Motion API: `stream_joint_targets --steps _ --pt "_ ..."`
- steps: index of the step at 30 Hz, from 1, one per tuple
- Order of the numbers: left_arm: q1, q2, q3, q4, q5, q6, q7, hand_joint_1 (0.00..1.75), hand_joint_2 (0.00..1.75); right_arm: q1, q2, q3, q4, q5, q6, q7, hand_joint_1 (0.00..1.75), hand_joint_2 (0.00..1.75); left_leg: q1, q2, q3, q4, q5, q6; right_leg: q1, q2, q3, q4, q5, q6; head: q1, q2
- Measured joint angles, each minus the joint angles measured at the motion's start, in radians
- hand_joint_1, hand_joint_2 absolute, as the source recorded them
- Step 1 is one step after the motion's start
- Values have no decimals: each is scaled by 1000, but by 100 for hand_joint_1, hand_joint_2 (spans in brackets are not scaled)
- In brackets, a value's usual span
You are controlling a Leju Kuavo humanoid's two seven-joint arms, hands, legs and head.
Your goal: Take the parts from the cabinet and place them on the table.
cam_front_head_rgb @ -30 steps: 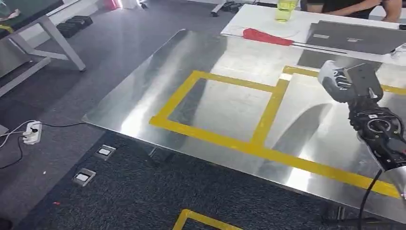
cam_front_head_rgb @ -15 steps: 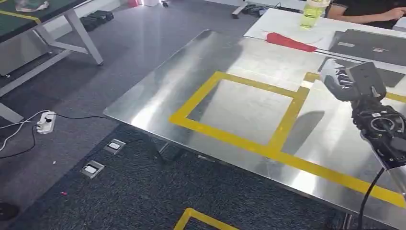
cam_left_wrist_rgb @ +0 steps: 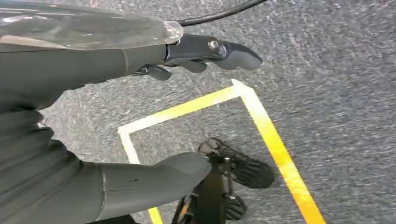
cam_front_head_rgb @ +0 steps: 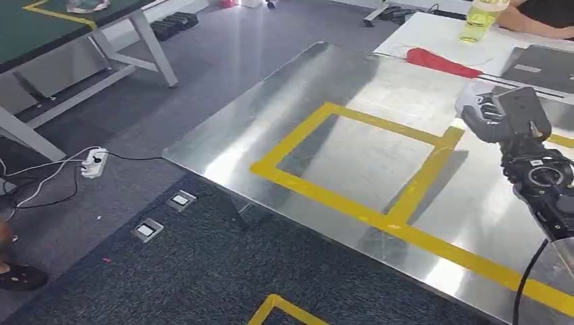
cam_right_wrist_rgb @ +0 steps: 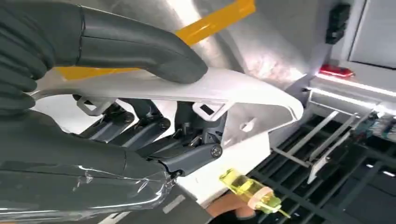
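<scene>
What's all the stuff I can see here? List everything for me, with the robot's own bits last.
Steel table: one, silver, centre, marked with yellow tape.
White part: one, white, held in right hand.
Red cloth: one, on the white table behind.
Bottle: one, yellow-green, white table.
Power strip: one, white, floor.
Green table: one, far side.
Person's arm: one, beyond bottle.
Left hand: grey, empty, above carpet.
Right hand: grey, over steel table.

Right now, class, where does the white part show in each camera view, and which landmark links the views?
Head view: the white part is at the right edge, held in the right hand over the steel table.
Left wrist view: not in it.
Right wrist view: across the middle, under the thumb.
Shared landmark: the yellow tape on the table.
</scene>
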Motion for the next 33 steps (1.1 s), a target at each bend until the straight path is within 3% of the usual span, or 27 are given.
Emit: stream_joint_targets --steps 1,2,3,4,5,7,9,10,11,12,14,17,19,23,33 --pt "-4 0 0 0 0 0 -2 0 175 -1 0 0 -4 0 0 0 175 175 5 22 -70 144 -71 -8 4 -11 -2 0 0 -8 -12 0" --pt "-4 -1 -2 0 0 0 -3 0 175 -1 0 1 -4 0 0 0 175 175 5 26 -109 225 -102 -9 6 -15 -3 0 0 -8 -13 0" --pt "-4 -4 -4 0 0 -1 -3 0 175 -1 0 2 -4 0 0 0 175 175 5 27 -135 275 -114 -8 9 -21 -3 0 0 -9 -14 0" --pt "-3 -5 -6 0 0 -1 -3 0 175 -1 0 3 -4 0 0 0 175 175 5 27 -137 276 -103 -5 10 -24 -3 0 -1 -9 -14 0" --pt "-3 -6 -8 0 0 -1 -3 0 175 -1 0 3 -4 0 0 0 175 175 5 27 -115 229 -71 1 12 -27 -2 0 -1 -10 -14 0" --pt "-3 -4 -10 0 0 -1 -5 0 175 -3 0 3 -4 2 -1 -1 175 175 -1 28 -26 52 9 17 13 -31 -1 0 -1 -9 -14 0" --pt "-5 0 -14 0 0 -1 -6 0 175 -6 0 3 -4 2 -2 -3 175 175 -14 35 24 -51 27 24 20 -33 -4 1 -3 -5 -15 0" --pt "-5 2 -17 0 0 -1 -7 0 175 -6 0 3 -3 3 -2 -3 175 175 -16 33 23 -52 30 25 14 -34 -5 -1 -1 -1 -13 0" --pt "-6 -1 -18 0 0 -1 -7 0 175 -5 0 3 -3 3 -2 -2 175 175 -10 33 24 -59 31 10 20 -34 -5 3 -11 -18 -11 0" --pt "-5 1 -18 0 0 -1 -8 0 175 -4 -1 3 -4 3 -2 -2 175 175 -12 33 28 -65 33 11 18 -34 -2 -2 -7 -22 -10 0" --pt "-2 2 -19 0 1 -1 -8 0 175 -4 -2 3 -4 3 -2 -2 175 175 -13 33 51 -103 46 20 18 -34 26 -50 11 -5 -9 0" --pt "-1 0 -20 0 2 -1 -8 0 175 -7 -4 1 -4 4 -3 -3 175 175 -11 32 130 -241 103 23 20 -34 111 -199 76 -2 -5 0" --pt "-2 -2 -21 0 3 -1 -8 0 175 -8 -4 2 -4 2 3 -14 175 175 -10 32 166 -306 131 25 20 -34 150 -270 106 0 -2 0" --pt "-2 -3 -22 0 6 -1 -8 0 175 -9 -3 8 -5 -10 32 -37 175 175 -10 32 190 -338 139 27 20 -34 177 -309 119 4 -1 0" --pt "-3 -4 -24 0 15 -1 -8 0 175 -7 9 37 -29 -100 125 -99 175 175 -10 31 189 -332 138 26 20 -34 175 -301 116 7 -1 0"
